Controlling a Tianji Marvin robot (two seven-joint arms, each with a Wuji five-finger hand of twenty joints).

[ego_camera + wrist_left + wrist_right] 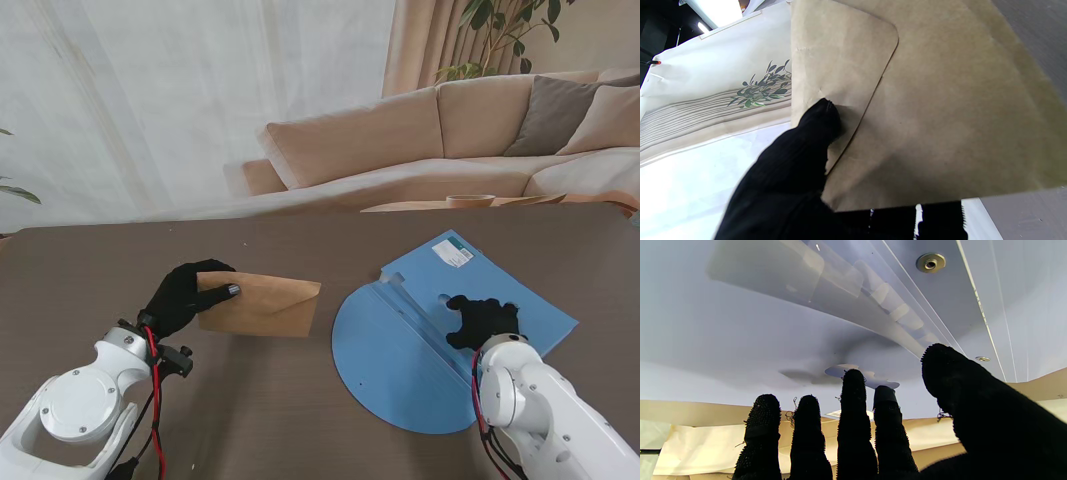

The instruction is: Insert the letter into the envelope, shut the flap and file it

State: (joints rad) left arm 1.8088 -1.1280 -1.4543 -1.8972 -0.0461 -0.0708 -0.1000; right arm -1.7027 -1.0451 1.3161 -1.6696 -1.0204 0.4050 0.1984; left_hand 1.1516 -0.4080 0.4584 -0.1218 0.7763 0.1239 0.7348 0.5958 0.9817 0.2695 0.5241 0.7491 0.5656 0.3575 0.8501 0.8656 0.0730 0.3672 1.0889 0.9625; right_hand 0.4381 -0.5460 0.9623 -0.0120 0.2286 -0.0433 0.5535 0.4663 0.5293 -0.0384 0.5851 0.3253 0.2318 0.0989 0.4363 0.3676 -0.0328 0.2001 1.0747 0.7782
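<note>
Pinching the brown envelope [262, 304] by its short end, our left hand [186, 294] has the thumb on top and the other fingers underneath, so it's gripping for real. The wrist view shows the flap [840, 63] folded down flat, thumb pressing right by its edge. The envelope sits out over the table [90, 270], left of centre; its far end is clear of the wood.

Our right hand [482, 322] holds nothing, fingers spread and hovering just over the open blue folder [400, 370].

Handling guess: it's light, thin paper, a bit floppy, probably sagging at the free end. Holding the short edge looks fine, but squeeze near the flap so it doesn't pop open.

Room-wise there's bare table between envelope and folder, nothing in the way. The folder's pocket [405, 312] lip runs along the fold, so the envelope's leading corner could catch there.
</note>
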